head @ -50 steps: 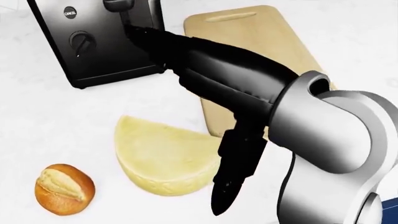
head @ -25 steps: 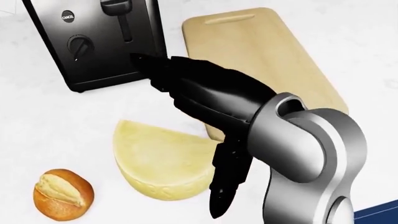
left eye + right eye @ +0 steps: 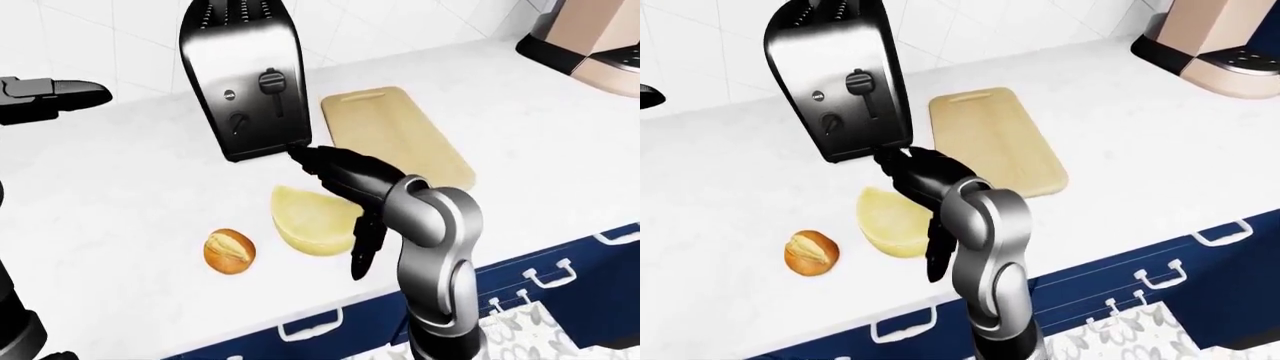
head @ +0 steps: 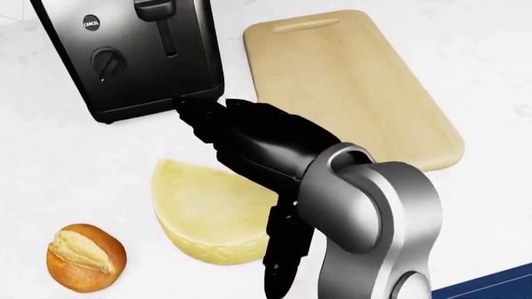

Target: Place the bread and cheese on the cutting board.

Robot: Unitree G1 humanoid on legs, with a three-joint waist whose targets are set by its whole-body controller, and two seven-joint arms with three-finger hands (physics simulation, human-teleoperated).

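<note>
Nearest me in the eye views are the blue drawers [image 3: 545, 281] under the counter [image 3: 130, 202], with a patterned floor at the lower right. My right arm [image 4: 374, 212] rises from the bottom of the head view, its silver elbow filling the lower right there and hiding part of the counter edge.

The right hand [image 4: 249, 140] is black against black; one finger [image 4: 282, 261] hangs down past the right edge of the cheese [image 4: 212, 212], and the rest of the hand reaches up and left towards the toaster's lower edge. It grips nothing that I can see, but I cannot tell how far apart the fingers stand.

The bread [image 4: 83, 258], a small brown roll, sits alone on the counter at the lower left of the head view, clear of the cheese. The cheese, a pale half wheel, lies on the counter just to its right, partly covered by my right hand. Neither is on the board [image 4: 349, 81].

The board lies above and right of the cheese, bare, its lower left corner behind my arm. The toaster [image 4: 125, 56] stands just left of it, and my hand sits between toaster and cheese.

Farther off, my left hand [image 3: 50, 101] hovers at the left edge of the left-eye view, dark and too unclear to read. A coffee machine [image 3: 1215, 45] stands at the top right.
</note>
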